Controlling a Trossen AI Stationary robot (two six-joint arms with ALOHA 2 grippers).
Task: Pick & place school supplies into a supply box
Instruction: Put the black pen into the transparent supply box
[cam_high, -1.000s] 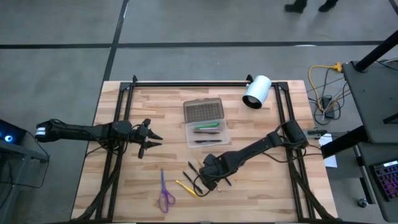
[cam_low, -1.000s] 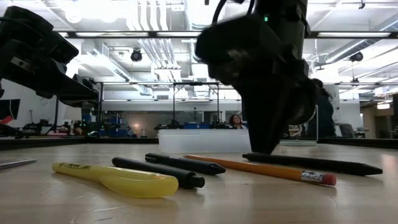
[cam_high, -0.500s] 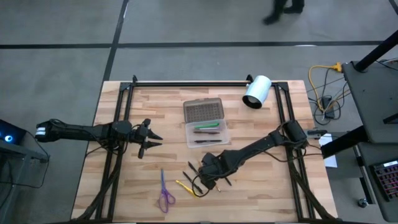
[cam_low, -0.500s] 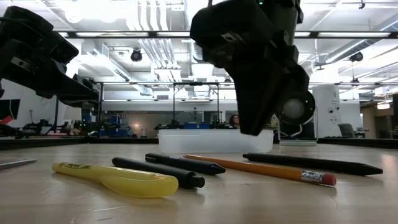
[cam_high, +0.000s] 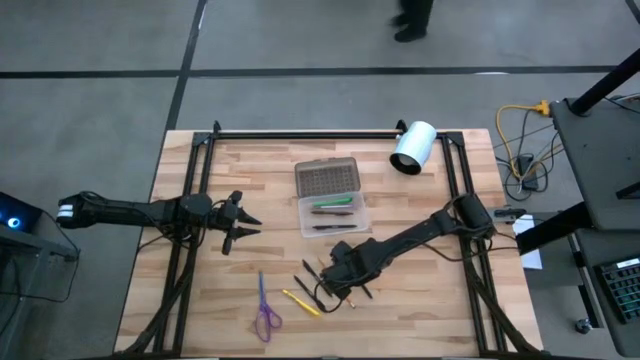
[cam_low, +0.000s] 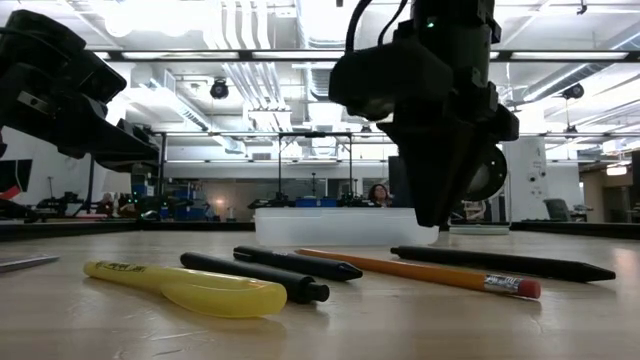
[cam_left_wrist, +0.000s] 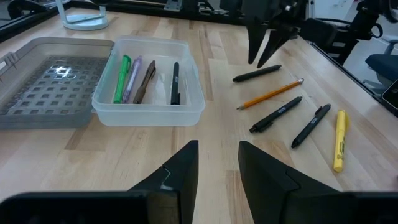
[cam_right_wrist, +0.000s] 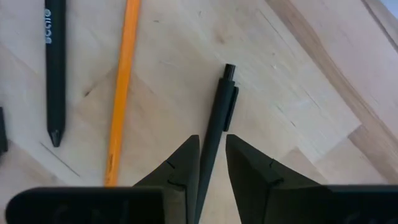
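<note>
A slim black plastic pen (cam_right_wrist: 217, 118) lies near the tabletop's front edge below the right claw (cam_right_wrist: 211, 163), jaws narrowly parted above its barrel, not yet clamped. Light, stiff and slippery, it is judged best pinched mid-barrel. The left claw (cam_left_wrist: 217, 163) is held part-open, empty, toward the left edge.

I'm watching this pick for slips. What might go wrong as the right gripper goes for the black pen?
1. The right gripper hovers above the black pen; gripped near an end, it may tilt or slip out.
2. The orange pencil lies close beside; descending fingers could nudge it.
3. The supply box already holds pens, so a tilted pen may catch its wall.
</note>
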